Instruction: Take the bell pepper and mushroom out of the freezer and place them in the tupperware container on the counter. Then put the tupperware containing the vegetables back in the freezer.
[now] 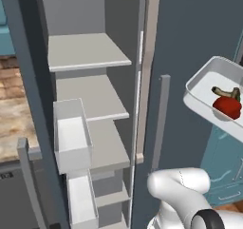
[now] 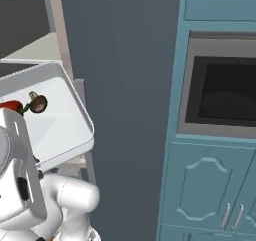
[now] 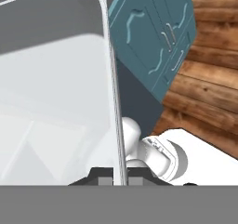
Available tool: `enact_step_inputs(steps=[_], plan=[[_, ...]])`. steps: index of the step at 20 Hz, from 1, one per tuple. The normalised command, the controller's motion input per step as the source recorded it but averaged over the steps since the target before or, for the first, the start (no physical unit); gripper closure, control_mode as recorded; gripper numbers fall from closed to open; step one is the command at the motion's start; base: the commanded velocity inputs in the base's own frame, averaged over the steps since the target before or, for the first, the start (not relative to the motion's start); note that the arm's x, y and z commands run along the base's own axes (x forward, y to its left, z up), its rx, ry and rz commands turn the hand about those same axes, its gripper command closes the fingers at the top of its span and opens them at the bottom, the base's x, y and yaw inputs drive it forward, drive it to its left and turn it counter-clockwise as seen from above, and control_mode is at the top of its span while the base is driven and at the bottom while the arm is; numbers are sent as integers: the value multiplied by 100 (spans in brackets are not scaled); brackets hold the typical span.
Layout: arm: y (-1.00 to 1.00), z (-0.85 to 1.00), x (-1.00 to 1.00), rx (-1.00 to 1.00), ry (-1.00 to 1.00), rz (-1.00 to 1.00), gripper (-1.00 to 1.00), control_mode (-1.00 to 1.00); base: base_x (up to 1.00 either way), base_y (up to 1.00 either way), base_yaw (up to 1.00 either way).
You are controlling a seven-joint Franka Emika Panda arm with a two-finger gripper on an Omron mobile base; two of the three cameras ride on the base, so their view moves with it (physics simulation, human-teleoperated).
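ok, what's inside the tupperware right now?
The tupperware container holds the red bell pepper and the brown mushroom lying against it. In the right base view the robot's own arm covers most of the pepper. The jaws are shut on the container's wall.

Base views either side of raised tupperware container (image 1: 201, 83); hand view along its rim.

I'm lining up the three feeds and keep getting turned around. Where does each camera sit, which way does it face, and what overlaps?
Left base view: behind-left of the arm, facing the open freezer; white arm at lower right.
Right base view: behind-right, facing the freezer's side and teal cabinets; arm at lower left.
Hand view: on the hand, looking along the tupperware container wall pinched by the fingers.
Shared: the raised container holding the bell pepper and mushroom.
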Motion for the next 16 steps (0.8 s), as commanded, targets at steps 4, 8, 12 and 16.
enact_step_inputs(steps=[4, 8, 12, 16], plan=[[0, 0, 0, 0, 0, 0, 100, 100, 18, 57, 13], [0, 0, 0, 0, 0, 0, 100, 100, 13, 57, 15], [0, 0, 0, 0, 0, 0, 100, 100, 33, 42, 14], [0, 0, 0, 0, 0, 0, 100, 100, 72, 19, 7]])
